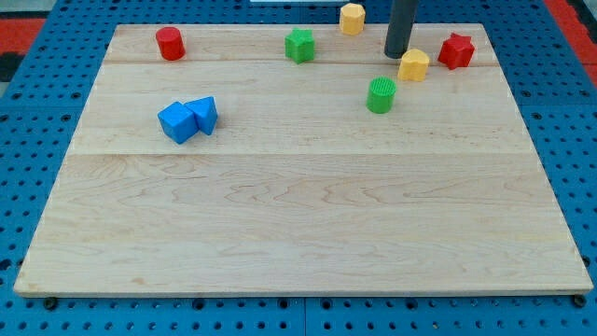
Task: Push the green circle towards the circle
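The green circle (381, 95) stands on the wooden board (298, 224) at the upper right. The red circle (170, 43) stands at the upper left corner. My tip (396, 55) is the lower end of a dark rod. It sits above and slightly right of the green circle, apart from it, and just left of a yellow block (413, 65).
A green star-like block (299, 45) is at the top centre. A yellow hexagonal block (352, 18) sits at the top edge. A red star-like block (456, 50) is at the upper right. Two blue blocks (177, 122) (204, 114) touch each other at the left.
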`<state>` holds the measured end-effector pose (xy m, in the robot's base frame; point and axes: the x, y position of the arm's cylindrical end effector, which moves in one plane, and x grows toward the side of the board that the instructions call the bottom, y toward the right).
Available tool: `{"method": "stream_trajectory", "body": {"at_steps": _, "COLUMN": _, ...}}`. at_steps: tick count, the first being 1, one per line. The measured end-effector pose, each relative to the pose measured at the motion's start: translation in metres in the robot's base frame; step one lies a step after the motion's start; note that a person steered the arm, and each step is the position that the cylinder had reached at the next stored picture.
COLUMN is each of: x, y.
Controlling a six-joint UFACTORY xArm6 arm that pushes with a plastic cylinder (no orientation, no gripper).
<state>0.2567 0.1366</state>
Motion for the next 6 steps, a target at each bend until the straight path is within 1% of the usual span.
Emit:
{"method": "stream_trajectory", "body": {"at_steps": 1, "x": 0.001, "y": -0.001}}
{"method": "stream_trajectory", "body": {"at_steps": 2, "x": 0.028, "y": -0.017}}
{"method": "stream_trajectory", "body": {"at_steps": 3, "x": 0.045, "y": -0.008}}
{"method": "stream_trajectory", "body": {"at_steps": 4, "x": 0.079, "y": -0.021}}
{"method": "stream_trajectory", "body": {"at_steps": 5, "x": 0.086, "y": -0.054}}
{"method": "stream_trajectory", "body": {"at_steps": 6, "x": 0.096, "y": -0.065}}
